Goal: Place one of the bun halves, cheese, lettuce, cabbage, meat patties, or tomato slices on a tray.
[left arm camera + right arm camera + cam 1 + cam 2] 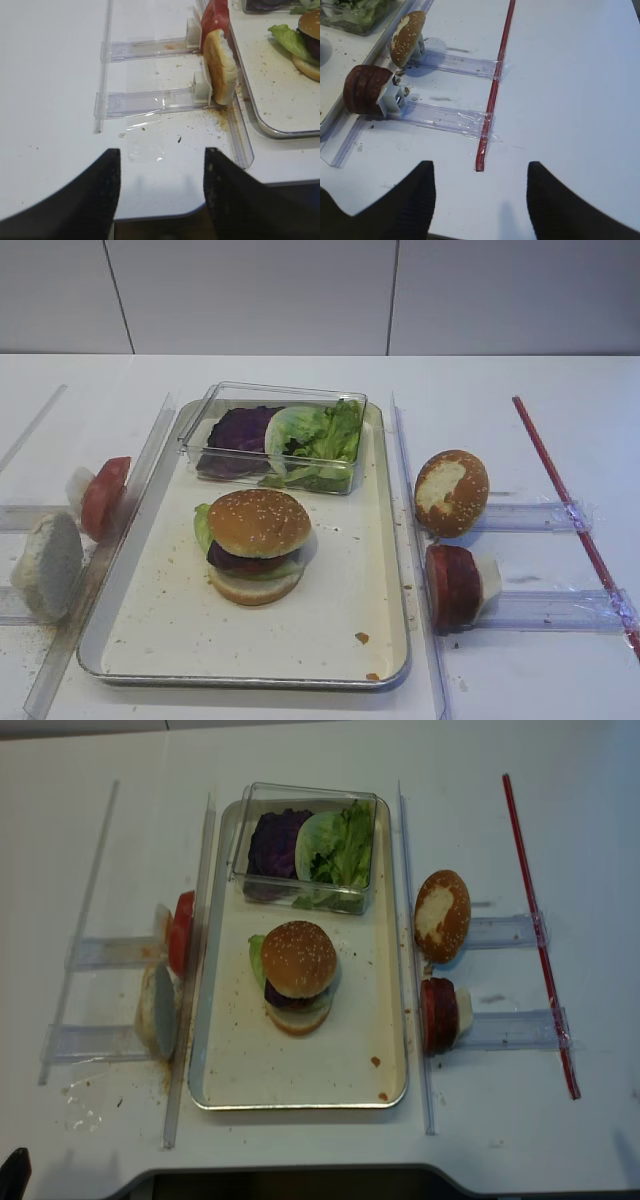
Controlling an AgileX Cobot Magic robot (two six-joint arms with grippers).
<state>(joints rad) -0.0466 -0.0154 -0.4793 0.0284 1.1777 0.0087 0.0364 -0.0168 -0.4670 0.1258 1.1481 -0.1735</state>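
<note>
Right claw (480, 192) wide open, empty, low in frame; could knock the upright patty (365, 90) upper left off its stand.

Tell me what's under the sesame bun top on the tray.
Under the bun top sit a dark patty, lettuce poking out at the left, and a pale bun bottom on the tray. Anything else between those layers is covered.
</note>
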